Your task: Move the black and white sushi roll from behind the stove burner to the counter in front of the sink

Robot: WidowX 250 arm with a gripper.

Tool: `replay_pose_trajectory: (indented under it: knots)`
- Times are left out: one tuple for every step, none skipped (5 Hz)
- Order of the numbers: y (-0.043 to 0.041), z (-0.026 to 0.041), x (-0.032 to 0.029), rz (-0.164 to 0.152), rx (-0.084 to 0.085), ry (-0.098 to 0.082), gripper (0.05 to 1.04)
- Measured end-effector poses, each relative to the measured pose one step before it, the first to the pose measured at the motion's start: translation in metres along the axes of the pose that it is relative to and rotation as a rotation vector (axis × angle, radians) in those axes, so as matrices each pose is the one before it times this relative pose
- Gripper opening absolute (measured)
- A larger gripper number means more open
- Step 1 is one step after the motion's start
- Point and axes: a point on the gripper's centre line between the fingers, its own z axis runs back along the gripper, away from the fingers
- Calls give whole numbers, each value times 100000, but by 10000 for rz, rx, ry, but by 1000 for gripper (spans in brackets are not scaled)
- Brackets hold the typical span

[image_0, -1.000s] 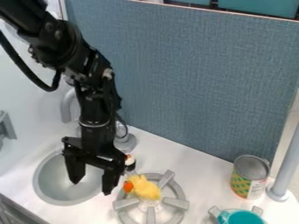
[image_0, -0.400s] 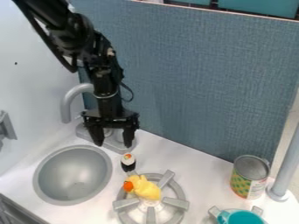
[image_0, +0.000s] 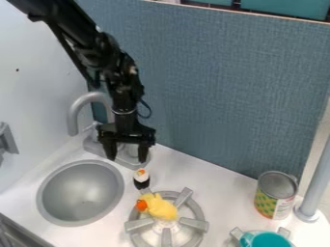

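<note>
The black gripper hangs over the faucet base at the back of the counter, its two fingers apart with nothing between them. Just below and to the right of it, a small sushi-like piece, black with a white and orange top, stands on the counter. A yellow rubber duck with an orange beak lies on the grey stove burner, close to the sushi piece.
The round grey sink is at left with its curved faucet behind. A tin can, a grey pole and a teal cup stand at right. A blue-grey partition rises behind.
The gripper has moved up and back from over the sink's right side to the faucet base, then slightly right. The duck and the sushi piece have not moved.
</note>
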Motion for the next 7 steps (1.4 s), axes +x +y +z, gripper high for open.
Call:
replay_pose_trajectory:
  knots:
    - [-1497,-1439,-31,-450,154,66,1001]
    - [-678,-1496,311,-143,-144,-145,1001]
    - [31,-843,119,275,160,147,1001]
    - [252,-561,68,91,583,236,1001]
    - [-178,-686,67,107,-93,150,1001]
    - [-514,-762,109,-52,-198,245,963]
    - [-14,-648,-161,-42,1,177,861]
